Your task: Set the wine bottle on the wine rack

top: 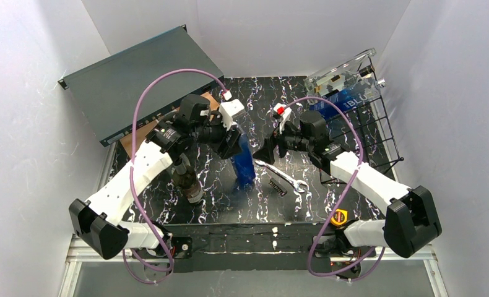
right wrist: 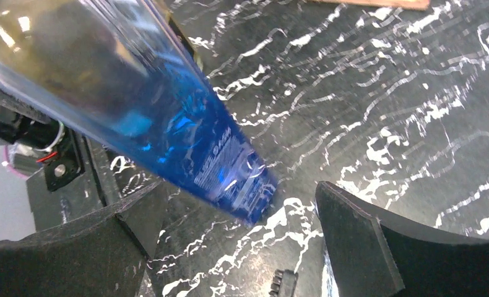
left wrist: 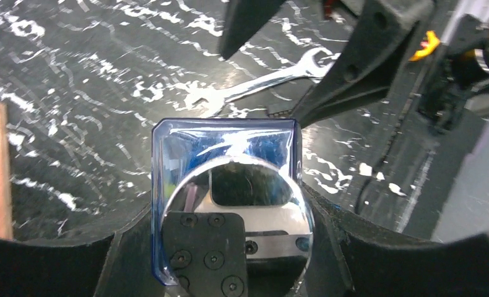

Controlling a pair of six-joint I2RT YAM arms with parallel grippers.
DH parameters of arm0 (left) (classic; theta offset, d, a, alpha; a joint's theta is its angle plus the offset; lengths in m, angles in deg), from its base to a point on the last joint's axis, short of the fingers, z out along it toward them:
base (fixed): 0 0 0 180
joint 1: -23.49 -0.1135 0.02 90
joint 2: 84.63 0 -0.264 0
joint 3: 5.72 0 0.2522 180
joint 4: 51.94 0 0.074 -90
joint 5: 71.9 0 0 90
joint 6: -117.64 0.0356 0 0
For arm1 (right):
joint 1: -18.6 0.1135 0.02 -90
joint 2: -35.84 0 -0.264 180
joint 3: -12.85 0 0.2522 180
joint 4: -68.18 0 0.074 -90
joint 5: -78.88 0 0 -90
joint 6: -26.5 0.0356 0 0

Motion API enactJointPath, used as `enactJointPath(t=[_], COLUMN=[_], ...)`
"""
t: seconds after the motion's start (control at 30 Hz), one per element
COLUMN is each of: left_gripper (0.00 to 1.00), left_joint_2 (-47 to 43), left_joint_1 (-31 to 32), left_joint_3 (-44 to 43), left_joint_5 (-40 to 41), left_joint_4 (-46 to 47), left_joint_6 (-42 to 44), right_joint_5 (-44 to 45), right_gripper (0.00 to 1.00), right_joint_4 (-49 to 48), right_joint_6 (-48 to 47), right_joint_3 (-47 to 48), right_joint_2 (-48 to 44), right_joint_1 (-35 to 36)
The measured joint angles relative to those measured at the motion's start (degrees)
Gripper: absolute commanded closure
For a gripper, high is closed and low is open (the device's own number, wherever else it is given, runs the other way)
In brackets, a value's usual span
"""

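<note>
left gripper [left wrist: 229, 213] clamped on the wine bottle [left wrist: 225, 145], wine rack [top: 378, 133] not yet reached

in the left wrist view the left gripper's fingers [left wrist: 344, 247] close in from both sides on the chrome cap and square blue shoulders of the wine bottle, pinching it at the top. from above, the bottle stands roughly upright near the middle of the marbled table [top: 217, 204], leaning a little. whether its base rests on the surface or hangs just off it, i cannot tell.

the right gripper [right wrist: 242, 247] sits just beside the bottle with its fingers spread wide. the bottle's lower end lies ahead of them, and neither finger touches it.

the wine rack stands well apart, at the table's far right, with a clear and a blue bottle lying on its far end. a wrench [top: 282, 176] lies on the table between the bottle and the rack.

so the pick-up looks done, or nearly so. judging from this, the whole carry remains: getting the bottle across to the right, probably by passing it to the waiting right gripper, then laying it into a free row of the rack.
</note>
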State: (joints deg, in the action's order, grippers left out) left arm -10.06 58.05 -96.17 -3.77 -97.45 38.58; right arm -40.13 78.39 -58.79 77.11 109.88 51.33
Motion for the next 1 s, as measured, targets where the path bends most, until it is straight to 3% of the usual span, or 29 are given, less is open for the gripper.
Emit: enactJointPath(t=[0.2, 0.37, 1.0], left_gripper=[1.00, 1.00, 1.00], left_joint_2=[-2.67, -3.74, -6.38], left_joint_1=[-1.57, -1.79, -2.58], left_joint_3=[1.33, 1.60, 6.88], left_joint_5=[-11.58, -16.20, -16.65], left_joint_4=[-0.04, -0.35, 4.26], left_joint_6=[1.62, 2.58, 2.27], right_joint_5=[-8.98, -15.04, -17.11], right_gripper=[0.02, 0.02, 0.02], right_joint_4=[-2.23, -3.06, -5.57], right_joint_6=[-2.47, -2.32, 2.64], right_joint_3=[-0.09, -0.07, -0.74], right_joint_2=[-0.48, 0.00, -1.18], right_joint_1=[0.02, 0.20, 6.03])
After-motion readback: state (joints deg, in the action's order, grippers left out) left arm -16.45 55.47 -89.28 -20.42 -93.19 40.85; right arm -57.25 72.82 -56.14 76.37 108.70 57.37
